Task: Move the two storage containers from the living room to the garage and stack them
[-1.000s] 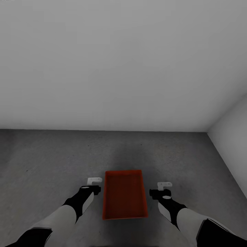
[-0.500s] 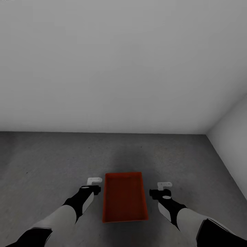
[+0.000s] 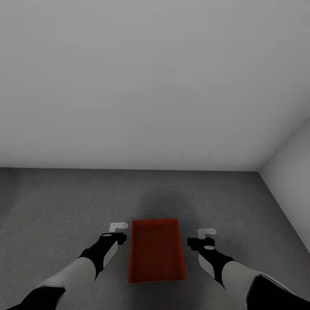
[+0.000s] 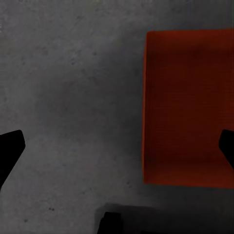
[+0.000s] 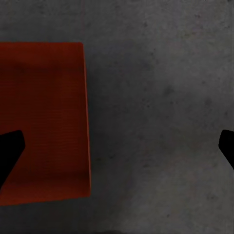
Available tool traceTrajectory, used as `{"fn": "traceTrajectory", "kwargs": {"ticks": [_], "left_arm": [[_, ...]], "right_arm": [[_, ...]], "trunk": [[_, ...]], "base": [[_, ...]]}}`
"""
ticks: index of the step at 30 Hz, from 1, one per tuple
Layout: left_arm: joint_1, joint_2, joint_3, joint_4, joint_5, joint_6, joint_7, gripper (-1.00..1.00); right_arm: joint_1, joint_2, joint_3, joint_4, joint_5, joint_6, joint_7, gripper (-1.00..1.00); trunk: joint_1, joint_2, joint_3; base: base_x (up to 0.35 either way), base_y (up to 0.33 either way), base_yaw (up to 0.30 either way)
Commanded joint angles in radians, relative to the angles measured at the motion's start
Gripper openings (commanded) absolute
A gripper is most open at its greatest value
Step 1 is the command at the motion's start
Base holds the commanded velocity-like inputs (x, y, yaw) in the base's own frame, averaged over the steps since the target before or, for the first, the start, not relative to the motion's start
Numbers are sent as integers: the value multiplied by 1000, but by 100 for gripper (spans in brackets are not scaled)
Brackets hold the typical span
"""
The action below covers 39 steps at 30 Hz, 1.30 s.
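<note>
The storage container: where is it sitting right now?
In the head view, the storage container rests on the grey concrete floor, low and central, between the left end effector and right end effector, touched by neither.

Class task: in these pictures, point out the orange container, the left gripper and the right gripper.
container [image 3: 157,252], head view, on its inner bottom.
left gripper [image 3: 118,226], head view, on its white fingers.
right gripper [image 3: 206,232], head view, on its white fingers.

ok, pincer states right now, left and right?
Left pincer: open, holding nothing, beside the orange-red storage container.
Right pincer: open, holding nothing, on the container's other side.
</note>
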Motion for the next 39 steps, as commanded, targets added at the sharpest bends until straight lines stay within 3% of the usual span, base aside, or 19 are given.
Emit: {"fn": "traceTrajectory", "kwargs": {"ticks": [1, 39], "left_arm": [[0, 0, 0, -2, 0, 6, 3, 100], [0, 1, 0, 1, -1, 3, 2, 100]], "right_arm": [[-1, 0, 9, 0, -10, -3, -3, 100], [-1, 0, 9, 0, -10, -3, -3, 100]], "trunk": [[0, -1, 0], [0, -1, 60]], "base": [[0, 0, 0], [0, 0, 0]]}}
